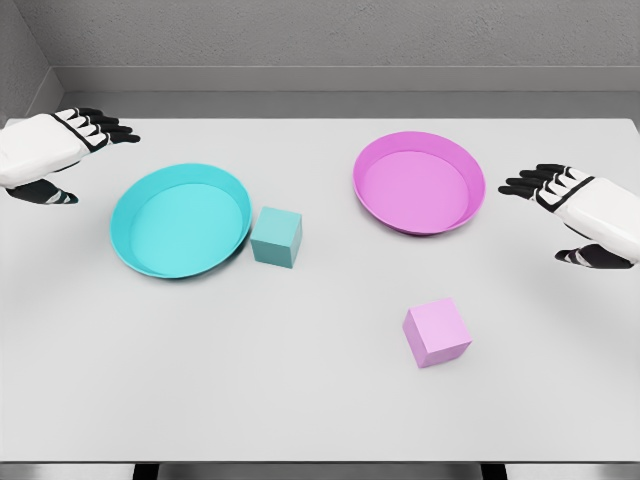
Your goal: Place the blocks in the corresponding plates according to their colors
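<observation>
Single head view only, so nothing shared with a second camera. Set high, above the near edge of the white table (320,410), angled steeply down and forward across it. Near edge visible just above the bottom of the frame, far edge visible up top, with a strip of grey wall (330,35) beyond. Close enough for the tabletop to fill nearly the whole width, both side edges running off frame. Roughly centred: cyan plate (135,215) left of middle, magenta plate (372,195) right of middle. Left hand (60,150) entering at the left border, right hand (575,205) at the right border, wrists cropped.
</observation>
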Controlling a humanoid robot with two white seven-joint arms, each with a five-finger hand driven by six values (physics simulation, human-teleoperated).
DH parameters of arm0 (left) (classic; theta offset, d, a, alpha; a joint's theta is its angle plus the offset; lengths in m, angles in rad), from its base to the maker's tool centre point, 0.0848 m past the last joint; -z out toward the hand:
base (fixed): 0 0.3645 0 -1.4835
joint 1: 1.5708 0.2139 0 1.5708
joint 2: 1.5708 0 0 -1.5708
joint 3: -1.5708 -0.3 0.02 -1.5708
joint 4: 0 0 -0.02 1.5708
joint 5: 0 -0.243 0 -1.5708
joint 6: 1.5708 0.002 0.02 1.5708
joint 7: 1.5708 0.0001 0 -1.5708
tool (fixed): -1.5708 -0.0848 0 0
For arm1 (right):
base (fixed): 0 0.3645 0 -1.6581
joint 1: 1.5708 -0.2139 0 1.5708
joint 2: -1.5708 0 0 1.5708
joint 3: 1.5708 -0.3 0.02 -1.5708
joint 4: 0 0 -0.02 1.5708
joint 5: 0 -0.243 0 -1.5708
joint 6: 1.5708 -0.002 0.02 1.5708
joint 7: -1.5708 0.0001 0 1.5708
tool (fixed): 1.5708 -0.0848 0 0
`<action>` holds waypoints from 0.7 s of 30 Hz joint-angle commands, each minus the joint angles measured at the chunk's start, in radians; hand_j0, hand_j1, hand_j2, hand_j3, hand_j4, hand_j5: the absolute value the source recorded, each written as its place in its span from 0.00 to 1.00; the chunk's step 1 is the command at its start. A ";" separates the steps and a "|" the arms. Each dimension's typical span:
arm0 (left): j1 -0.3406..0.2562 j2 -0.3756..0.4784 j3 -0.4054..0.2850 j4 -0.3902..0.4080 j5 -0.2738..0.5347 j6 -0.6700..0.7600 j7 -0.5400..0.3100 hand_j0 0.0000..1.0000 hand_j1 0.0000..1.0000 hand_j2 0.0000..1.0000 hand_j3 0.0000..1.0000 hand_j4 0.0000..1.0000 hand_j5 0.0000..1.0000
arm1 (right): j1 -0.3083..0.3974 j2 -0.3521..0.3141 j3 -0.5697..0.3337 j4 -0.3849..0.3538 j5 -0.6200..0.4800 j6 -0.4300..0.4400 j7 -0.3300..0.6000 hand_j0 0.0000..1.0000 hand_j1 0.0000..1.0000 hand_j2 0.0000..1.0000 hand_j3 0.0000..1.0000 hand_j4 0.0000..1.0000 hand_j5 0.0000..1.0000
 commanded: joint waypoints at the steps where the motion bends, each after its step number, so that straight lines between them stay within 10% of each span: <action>1: 0.000 0.001 0.001 -0.002 0.005 0.001 0.000 1.00 1.00 1.00 1.00 1.00 1.00 | 0.000 -0.001 -0.001 0.000 -0.004 0.000 0.000 1.00 1.00 1.00 1.00 1.00 1.00; 8: 0.002 -0.010 -0.012 -0.003 -0.003 0.001 0.000 1.00 1.00 1.00 1.00 1.00 1.00 | -0.032 0.011 -0.001 -0.002 -0.003 -0.183 0.171 1.00 1.00 1.00 1.00 1.00 1.00; 21: -0.143 -0.166 -0.276 -0.098 -0.050 0.001 -0.023 1.00 1.00 1.00 1.00 1.00 1.00 | -0.225 0.132 0.171 -0.002 0.006 -0.186 0.515 1.00 1.00 1.00 1.00 1.00 1.00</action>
